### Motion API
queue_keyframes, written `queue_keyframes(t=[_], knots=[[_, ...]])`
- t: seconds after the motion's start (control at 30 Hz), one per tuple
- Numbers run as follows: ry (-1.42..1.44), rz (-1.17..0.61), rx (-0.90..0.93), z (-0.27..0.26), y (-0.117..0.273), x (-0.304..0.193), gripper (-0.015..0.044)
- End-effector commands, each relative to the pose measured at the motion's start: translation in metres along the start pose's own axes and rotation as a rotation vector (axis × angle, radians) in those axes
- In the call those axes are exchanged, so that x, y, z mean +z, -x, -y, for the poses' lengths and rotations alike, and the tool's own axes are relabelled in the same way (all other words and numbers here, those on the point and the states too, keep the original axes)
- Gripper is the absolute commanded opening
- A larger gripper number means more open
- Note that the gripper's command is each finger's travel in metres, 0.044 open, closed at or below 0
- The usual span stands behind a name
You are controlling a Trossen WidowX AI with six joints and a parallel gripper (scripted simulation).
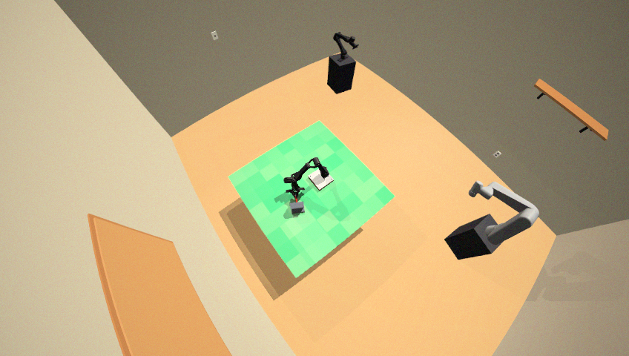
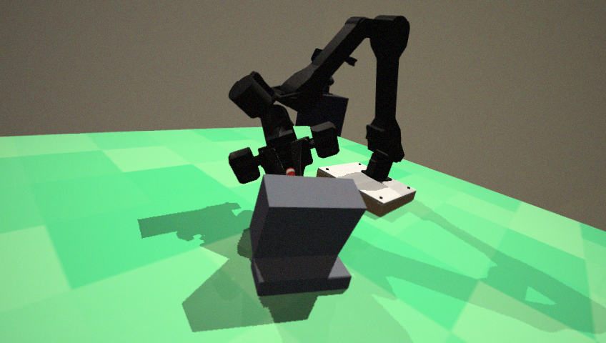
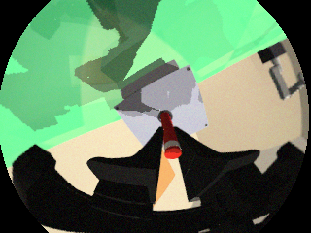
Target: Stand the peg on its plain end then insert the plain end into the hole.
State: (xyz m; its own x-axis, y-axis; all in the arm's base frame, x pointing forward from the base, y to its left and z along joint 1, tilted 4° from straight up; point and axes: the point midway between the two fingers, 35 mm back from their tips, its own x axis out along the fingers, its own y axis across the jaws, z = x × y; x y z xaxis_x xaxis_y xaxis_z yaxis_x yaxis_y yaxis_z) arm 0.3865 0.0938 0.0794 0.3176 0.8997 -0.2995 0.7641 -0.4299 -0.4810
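The red peg [image 1: 296, 200] [image 2: 290, 171] [image 3: 168, 129] has a pale band near its end on the gripper side. My gripper [image 1: 295, 196] [image 3: 167, 129] is shut on the peg. In the wrist view the peg's plain end is at the dark-rimmed hole [image 3: 159, 116] in the light face of the sloped panel [image 1: 297, 208] [image 2: 306, 229] [image 3: 191, 112] and appears to be inside it. How deep it sits is hidden. The peg looks roughly square to the face, with the banded end outside. In the exterior view the panel's block hides the plain end and the fingertips.
The arm's white base plate [image 1: 317, 182] [image 2: 393, 194] stands beside the panel on the green table [image 1: 308, 247] [image 2: 106, 263]. The panel has a low foot [image 2: 304, 285] at its back. Two other arms on black pedestals [image 1: 340, 77] [image 1: 467, 238] stand off the table.
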Motion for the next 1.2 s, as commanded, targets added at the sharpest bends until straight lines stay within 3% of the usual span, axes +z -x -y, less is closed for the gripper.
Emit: queue_keyframes(t=[0.0,1.17], knots=[[-0.005,0.003,0.004,-0.001,-0.003,0.001,0.0000],[0.000,0.000,-0.002,0.000,-0.016,0.000,0.0000]])
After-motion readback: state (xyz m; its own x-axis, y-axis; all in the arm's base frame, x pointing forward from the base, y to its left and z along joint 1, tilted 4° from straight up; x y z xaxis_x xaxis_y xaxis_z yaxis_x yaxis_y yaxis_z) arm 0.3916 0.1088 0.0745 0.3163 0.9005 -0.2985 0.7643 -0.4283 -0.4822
